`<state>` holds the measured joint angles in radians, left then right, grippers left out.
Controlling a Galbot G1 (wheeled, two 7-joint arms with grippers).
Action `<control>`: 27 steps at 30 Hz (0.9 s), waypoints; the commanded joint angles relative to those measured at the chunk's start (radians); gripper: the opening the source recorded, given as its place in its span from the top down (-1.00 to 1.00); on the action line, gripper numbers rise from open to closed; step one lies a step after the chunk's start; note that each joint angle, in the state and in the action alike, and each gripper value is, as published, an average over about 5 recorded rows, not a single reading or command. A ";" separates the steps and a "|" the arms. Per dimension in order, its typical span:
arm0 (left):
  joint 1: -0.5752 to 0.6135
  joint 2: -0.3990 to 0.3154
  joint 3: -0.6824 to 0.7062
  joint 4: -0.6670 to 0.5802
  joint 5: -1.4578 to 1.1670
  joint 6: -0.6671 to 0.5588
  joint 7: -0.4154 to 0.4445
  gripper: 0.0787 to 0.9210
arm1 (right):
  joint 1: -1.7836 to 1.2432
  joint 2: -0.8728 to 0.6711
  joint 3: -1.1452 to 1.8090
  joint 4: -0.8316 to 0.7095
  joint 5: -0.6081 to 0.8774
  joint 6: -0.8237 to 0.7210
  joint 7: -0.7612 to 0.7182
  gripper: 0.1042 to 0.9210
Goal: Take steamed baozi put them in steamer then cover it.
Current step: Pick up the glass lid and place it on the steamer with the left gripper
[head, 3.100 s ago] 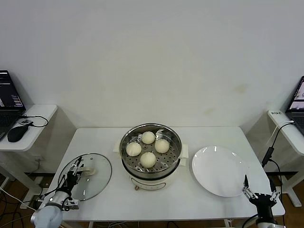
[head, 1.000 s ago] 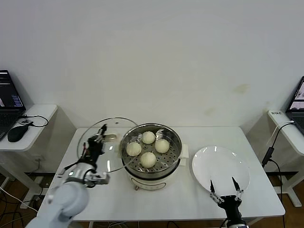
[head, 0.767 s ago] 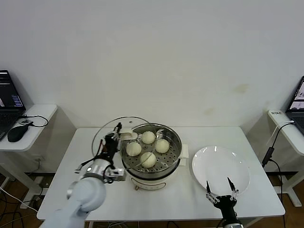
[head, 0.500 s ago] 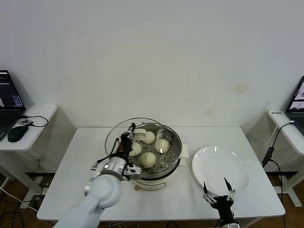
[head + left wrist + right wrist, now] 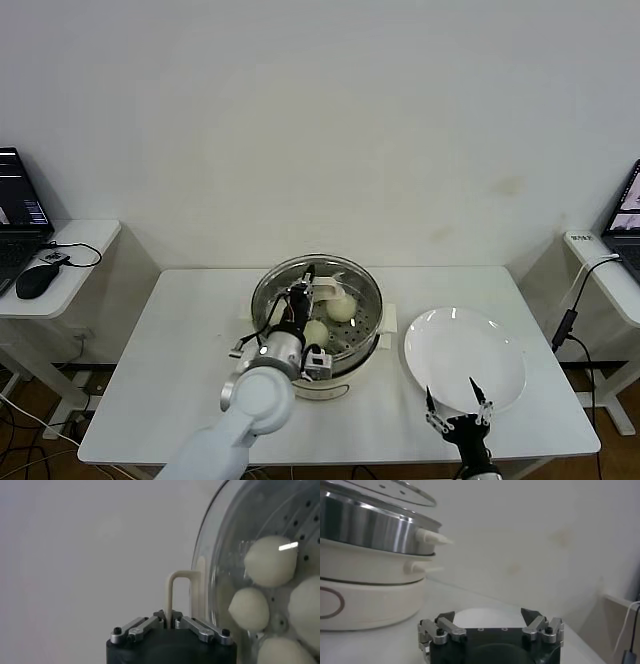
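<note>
Hovering over the steamer [image 5: 318, 322], the lid [image 5: 250, 555] is held by its cream handle [image 5: 176, 597] in the left gripper [image 5: 303, 297], whose jaws are clamped tight on that handle. A moment ago the lid was already held partly over the pot, toward the robot's left; it has since been moved further across and is now nearly centred above the rim, though it is seen tilted and is judged not yet seated. Through the glass, in the left wrist view, the buns [image 5: 270, 560] are seen lying on the perforated tray just beyond the gripper (four were counted in the pot before the arm came over it). Loading is therefore judged complete, and only the covering step remains: the lid must be levelled, lowered onto the metal rim and released. A crooked landing on the rim is the likely fault.

Well apart from the left gripper, near the front edge of the table, the right gripper [image 5: 457, 414] is held idle with its jaws spread wide and nothing between them. It was drawn toward the pot earlier and is now almost still. The white plate [image 5: 465, 350] lies bare just behind it.
</note>
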<state>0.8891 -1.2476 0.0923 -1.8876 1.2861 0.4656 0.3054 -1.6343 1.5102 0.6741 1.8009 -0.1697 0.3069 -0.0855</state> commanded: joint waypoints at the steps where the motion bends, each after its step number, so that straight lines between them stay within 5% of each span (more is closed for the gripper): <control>1: -0.006 -0.048 0.019 0.050 0.043 -0.004 0.002 0.84 | -0.003 -0.006 -0.002 0.000 -0.005 0.002 -0.009 -0.76; 27: 0.013 -0.065 -0.032 0.085 0.040 -0.028 -0.027 0.84 | -0.017 -0.026 -0.005 0.003 -0.001 0.006 -0.016 -0.76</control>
<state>0.8998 -1.3057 0.0629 -1.8100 1.3229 0.4394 0.2810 -1.6502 1.4854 0.6706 1.8043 -0.1702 0.3123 -0.1001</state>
